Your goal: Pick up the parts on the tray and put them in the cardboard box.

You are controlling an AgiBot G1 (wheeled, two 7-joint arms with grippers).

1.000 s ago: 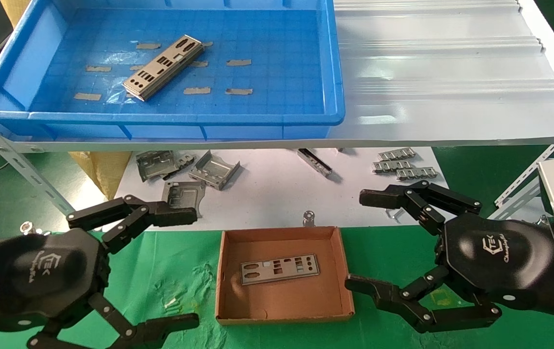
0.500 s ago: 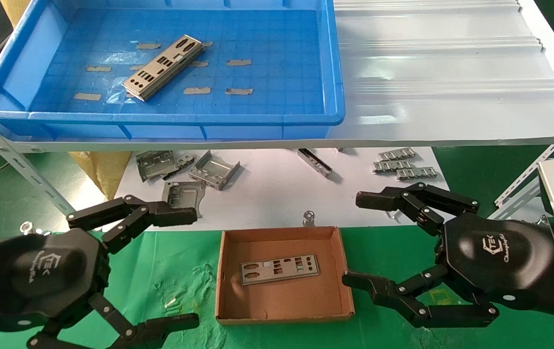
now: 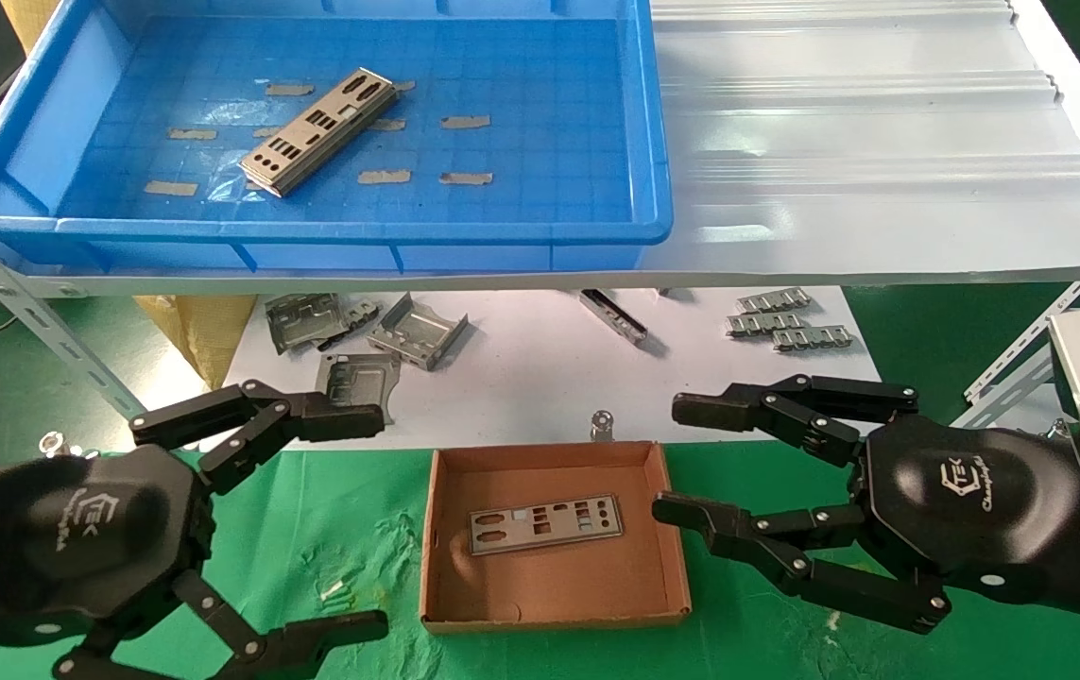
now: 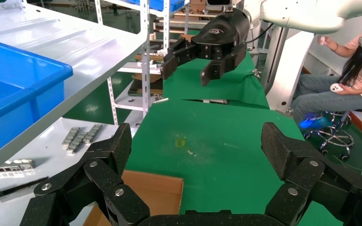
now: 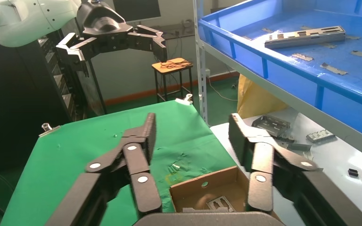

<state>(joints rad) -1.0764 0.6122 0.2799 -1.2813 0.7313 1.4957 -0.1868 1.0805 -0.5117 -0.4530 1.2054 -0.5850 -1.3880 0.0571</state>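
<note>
Right hand open beside cardboard box.

Bent grey brackets clustered left on the white sheet; ridged metal strips lie right. Green cloth covers the near table

A stack of punched silver-grey parts lies flat and diagonal in the blue tray (taped grid floor); another part lies flat in the shallow cardboard box.
</note>
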